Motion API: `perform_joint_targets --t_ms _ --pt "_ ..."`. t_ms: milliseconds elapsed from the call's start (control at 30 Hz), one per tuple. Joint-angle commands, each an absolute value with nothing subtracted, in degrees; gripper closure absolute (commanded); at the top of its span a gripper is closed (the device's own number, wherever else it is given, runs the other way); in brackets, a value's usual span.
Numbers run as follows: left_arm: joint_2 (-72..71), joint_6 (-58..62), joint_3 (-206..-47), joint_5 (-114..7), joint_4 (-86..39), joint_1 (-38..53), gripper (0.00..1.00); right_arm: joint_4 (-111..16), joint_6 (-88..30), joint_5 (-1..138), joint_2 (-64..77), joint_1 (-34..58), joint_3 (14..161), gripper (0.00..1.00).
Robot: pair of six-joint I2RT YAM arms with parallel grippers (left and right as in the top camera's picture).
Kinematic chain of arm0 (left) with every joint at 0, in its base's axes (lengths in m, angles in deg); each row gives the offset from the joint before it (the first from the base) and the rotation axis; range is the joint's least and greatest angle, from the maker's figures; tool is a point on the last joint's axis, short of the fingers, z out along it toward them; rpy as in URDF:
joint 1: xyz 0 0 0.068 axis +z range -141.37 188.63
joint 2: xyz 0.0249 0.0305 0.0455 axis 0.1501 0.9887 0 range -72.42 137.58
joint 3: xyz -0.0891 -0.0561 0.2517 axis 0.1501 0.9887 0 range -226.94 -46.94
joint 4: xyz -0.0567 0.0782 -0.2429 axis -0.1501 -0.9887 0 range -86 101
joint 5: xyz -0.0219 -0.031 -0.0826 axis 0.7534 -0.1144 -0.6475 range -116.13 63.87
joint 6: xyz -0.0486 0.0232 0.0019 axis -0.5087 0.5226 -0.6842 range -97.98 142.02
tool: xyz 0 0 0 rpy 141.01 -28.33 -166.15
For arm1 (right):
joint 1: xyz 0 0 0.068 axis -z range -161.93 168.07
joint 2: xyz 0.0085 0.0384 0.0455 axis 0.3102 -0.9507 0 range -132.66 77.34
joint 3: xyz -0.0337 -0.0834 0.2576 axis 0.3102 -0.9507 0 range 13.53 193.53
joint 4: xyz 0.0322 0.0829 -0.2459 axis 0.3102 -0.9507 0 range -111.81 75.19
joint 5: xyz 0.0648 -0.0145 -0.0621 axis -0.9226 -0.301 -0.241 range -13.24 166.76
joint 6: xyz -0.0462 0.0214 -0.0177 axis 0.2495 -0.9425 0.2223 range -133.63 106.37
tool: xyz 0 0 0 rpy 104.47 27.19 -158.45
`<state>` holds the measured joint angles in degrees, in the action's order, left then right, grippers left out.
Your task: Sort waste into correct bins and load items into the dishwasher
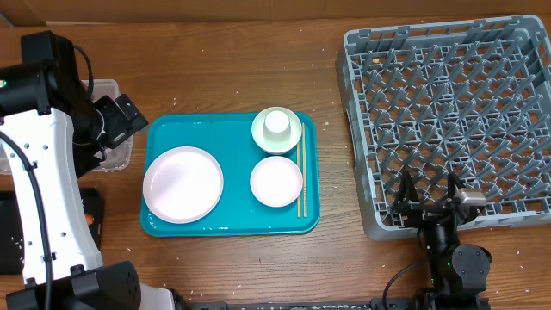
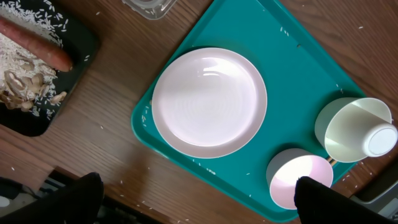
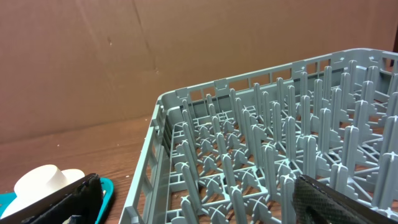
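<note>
Overhead: I log a glossy round white plate [image 1: 182,184], left of centre, on a smooth teal tray [image 1: 232,138]; grey lattice rack [image 1: 448,112], right.
Left wrist: left gripper [image 2: 205,199] spread; carrot [image 2: 36,41] in black tray [image 2: 84,37], upper left.
Right wrist: right gripper [image 3: 196,193] spread over the pegged rack.

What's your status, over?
Left gripper open by teal tray; right gripper open at dish rack's near edge. Large plate, cup, chopsticks not yet loaded; rack bare. Carrot in black tray. Nothing obstructing.

The table [image 1: 241,77] is brown wood with visible grain, the teal tray [image 1: 232,138] looks like smooth plastic, the large plate [image 1: 182,184] on it is glossy white, and the dish rack [image 1: 355,112] at the right is matt grey plastic.
</note>
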<state>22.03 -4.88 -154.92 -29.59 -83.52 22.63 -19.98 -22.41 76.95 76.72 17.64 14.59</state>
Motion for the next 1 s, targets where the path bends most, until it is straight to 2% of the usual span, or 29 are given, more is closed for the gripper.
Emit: perform_joint_targets --t_ms 0,600,767,900,967 --pt "22.10 -5.45 -154.57 -30.18 -83.39 22.83 0.00 -19.63 -22.17 76.64 77.18 17.40 14.00 0.00" --pt "22.10 -5.45 -154.57 -30.20 -83.39 22.83 0.00 -18.67 -22.47 76.58 77.18 17.38 13.97 0.00" --pt "22.10 -5.45 -154.57 -30.20 -83.39 22.83 0.00 -17.97 -37.97 59.33 77.18 17.38 13.97 0.00" --pt "22.10 -5.45 -154.57 -30.20 -83.39 22.83 0.00 -15.70 -59.69 34.81 77.18 17.38 13.97 0.00" --pt "22.10 -5.45 -154.57 -30.18 -83.39 22.83 0.00 -15.44 -65.25 33.17 77.18 17.38 13.97 0.00"
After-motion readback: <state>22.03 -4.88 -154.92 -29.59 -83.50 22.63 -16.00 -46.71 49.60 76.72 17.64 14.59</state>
